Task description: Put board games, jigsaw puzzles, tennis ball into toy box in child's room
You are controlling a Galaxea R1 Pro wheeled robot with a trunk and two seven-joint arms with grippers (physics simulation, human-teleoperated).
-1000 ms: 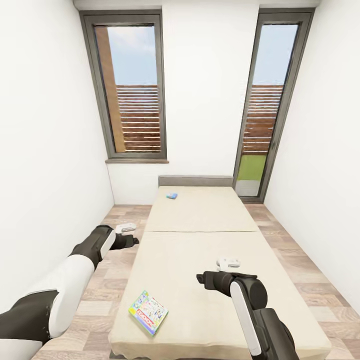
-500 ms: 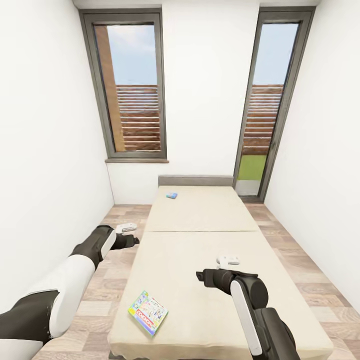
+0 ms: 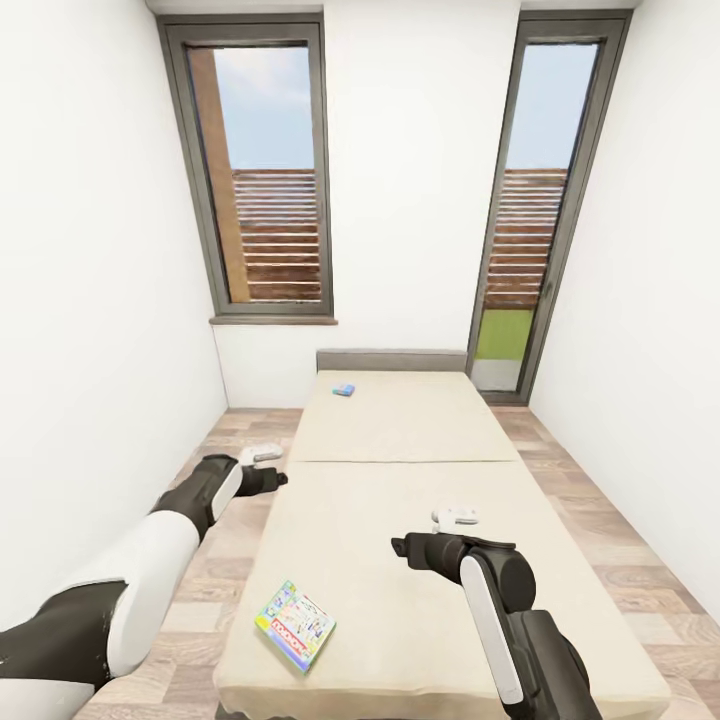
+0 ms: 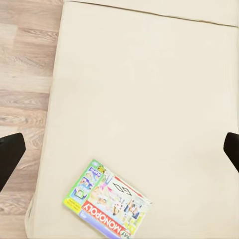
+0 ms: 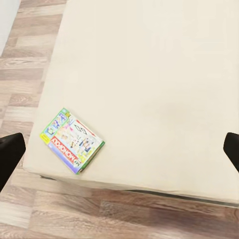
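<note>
Reading "MONOPOLY" on board game (image 4: pixel 108 202).

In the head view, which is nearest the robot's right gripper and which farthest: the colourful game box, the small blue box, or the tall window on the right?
From the right gripper, over the bed:
1. Colourful game box, on the bed's near left corner.
2. Small blue box, near the headboard at the bed's far end.
3. Tall window on the right, in the far wall beyond the bed.
</note>
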